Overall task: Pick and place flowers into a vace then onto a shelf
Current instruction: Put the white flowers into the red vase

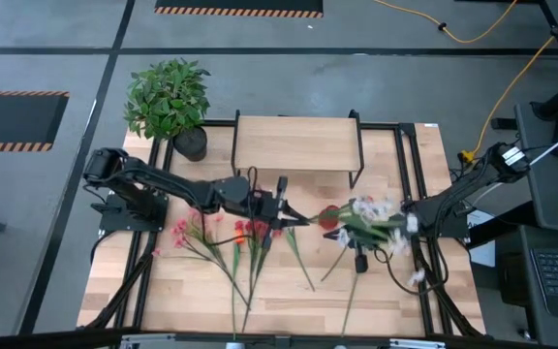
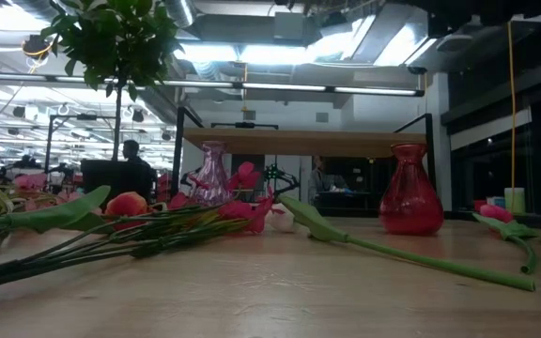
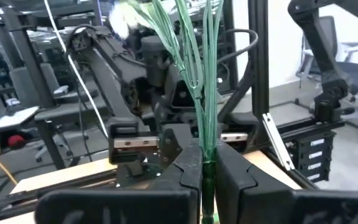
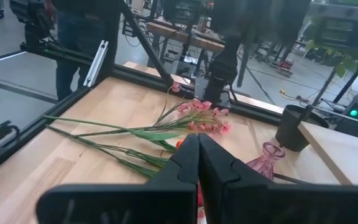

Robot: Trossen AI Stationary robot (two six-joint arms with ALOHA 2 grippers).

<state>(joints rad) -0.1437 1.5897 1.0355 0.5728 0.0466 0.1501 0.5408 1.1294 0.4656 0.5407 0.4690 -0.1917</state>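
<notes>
My left gripper reaches level over the table's middle, shut on a bunch of flowers. Their green stems run ahead toward the right arm and end in white blooms. My right gripper is beside those blooms, shut, with nothing showing between its fingers. More flowers lie flat on the tabletop, left of middle. A pink vase and a red vase stand upright on the table. The shelf stands at the far middle. My left gripper pinches several green stems together between its two fingers, near their lower ends. The fingers come level from the table's left and lie along the stems. The bunch sticks out ahead of them, clear of the table. My right gripper is near the blooms; I cannot tell whether it touches them.
A bushy potted plant stands at the far left corner. Black frame rails run along the table's sides. The red vase is close beside my right gripper. Bare wood shows along the near edge. A person sits in the room behind.
</notes>
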